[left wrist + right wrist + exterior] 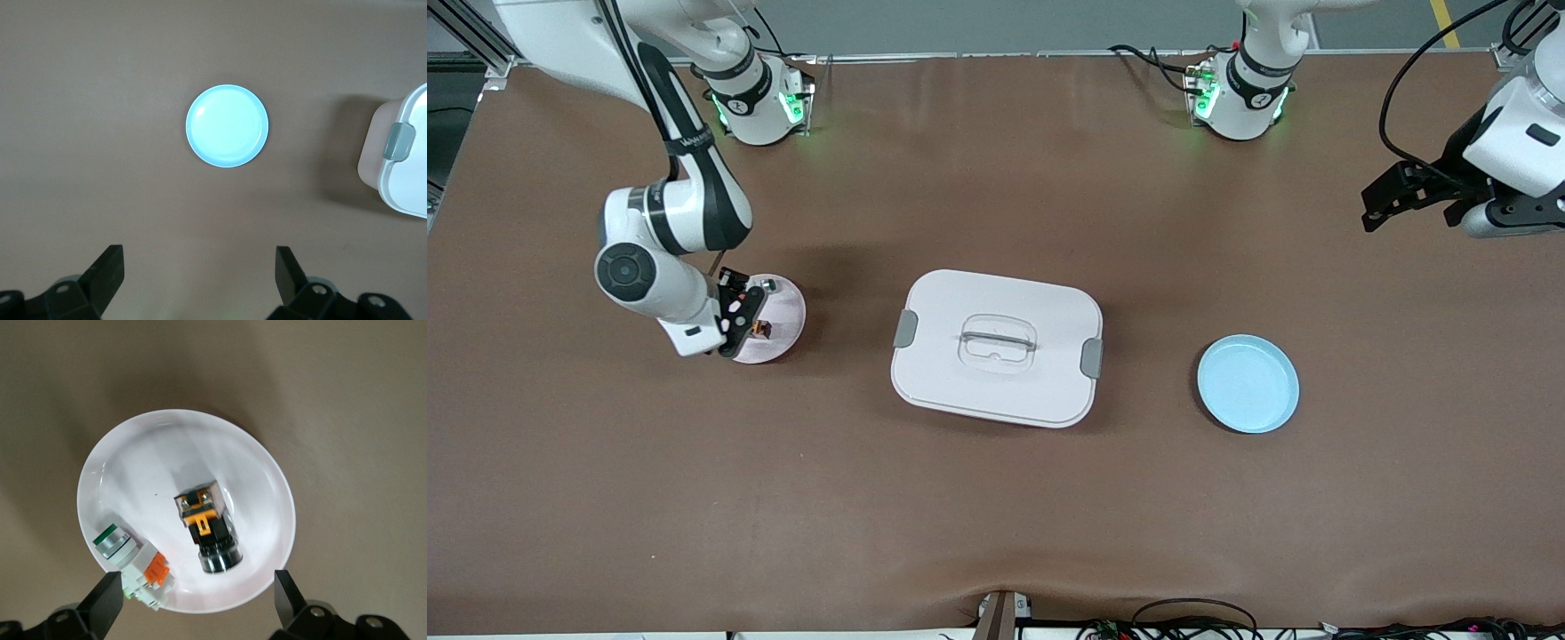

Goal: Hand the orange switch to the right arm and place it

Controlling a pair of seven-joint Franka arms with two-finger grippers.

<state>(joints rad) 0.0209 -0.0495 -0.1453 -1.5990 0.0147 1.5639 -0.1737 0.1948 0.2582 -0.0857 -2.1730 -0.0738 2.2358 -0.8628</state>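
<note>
The orange switch [207,532] lies in the white plate [133,467] beside a green-capped switch [130,560]. The right claw [199,603] hovers over it, released. The left claw [200,277] waits released, over bare worktop [996,516].

Right arm [667,222] reaches down from its base, elbow bent, wrist low over the desk [996,516] toward its own end; right claw [740,327] points downward, fingers spread wide, nothing between them. Left arm [1507,151] waits raised over its end of the desk; left claw [1383,204] likewise spread and empty.
</note>
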